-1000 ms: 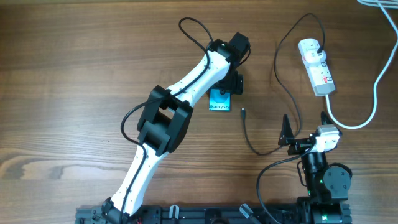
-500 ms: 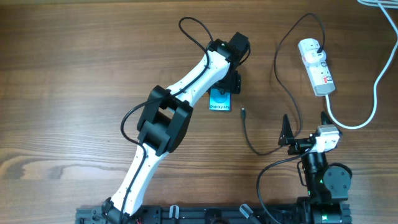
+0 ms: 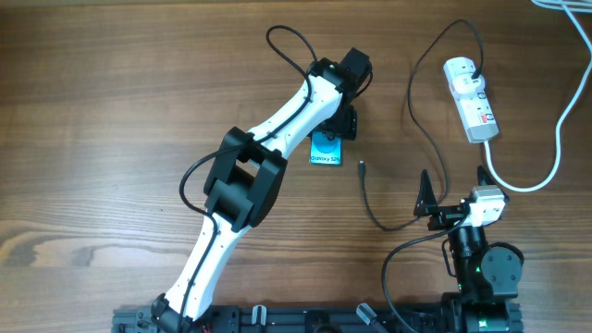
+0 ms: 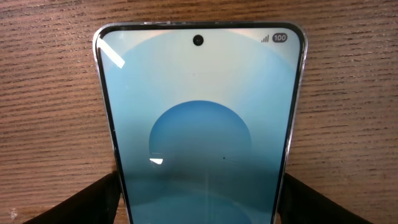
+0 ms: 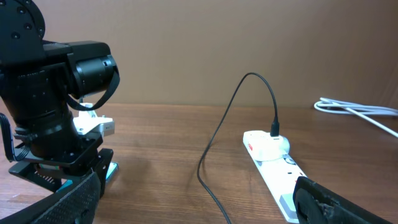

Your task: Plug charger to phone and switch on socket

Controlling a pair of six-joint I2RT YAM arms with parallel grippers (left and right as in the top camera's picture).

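Note:
The phone [image 3: 326, 153] lies flat on the wooden table, cyan screen up; it fills the left wrist view [image 4: 199, 118]. My left gripper [image 3: 336, 129] is down over its upper end, and its two dark fingers [image 4: 199, 202] press against the phone's long edges. The charger's black connector tip [image 3: 362, 167] lies loose on the table just right of the phone. Its cable [image 3: 421, 129] loops up to the white plug head [image 3: 462, 69] seated in the socket [image 3: 474, 109]. My right gripper [image 3: 455, 190] is open and empty, near the front, facing the socket [image 5: 280, 174].
The socket's thick white cord [image 3: 546, 157] curves off to the right edge and back corner. The left arm [image 3: 268, 157] stretches diagonally across the table's middle. The black cable [image 5: 217, 143] crosses the space between my right gripper and the phone.

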